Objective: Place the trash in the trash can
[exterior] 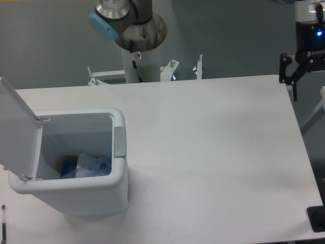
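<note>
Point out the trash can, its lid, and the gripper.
trash can (96, 195): fixed camera, front wall.
lid (18, 129): fixed camera, flipped-up panel.
gripper (304, 66): fixed camera, visible finger linkage at the right edge.

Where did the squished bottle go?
The bottle lies at the bottom of the open trash can, at the left of the table, beside something orange and blue.

trash can (96, 195) white | trash (87, 166) blue-tinted | claw (311, 76) black

Silver arm (124, 12) with light-blue joint caps — black gripper (310, 68), blue indicator light.
</note>
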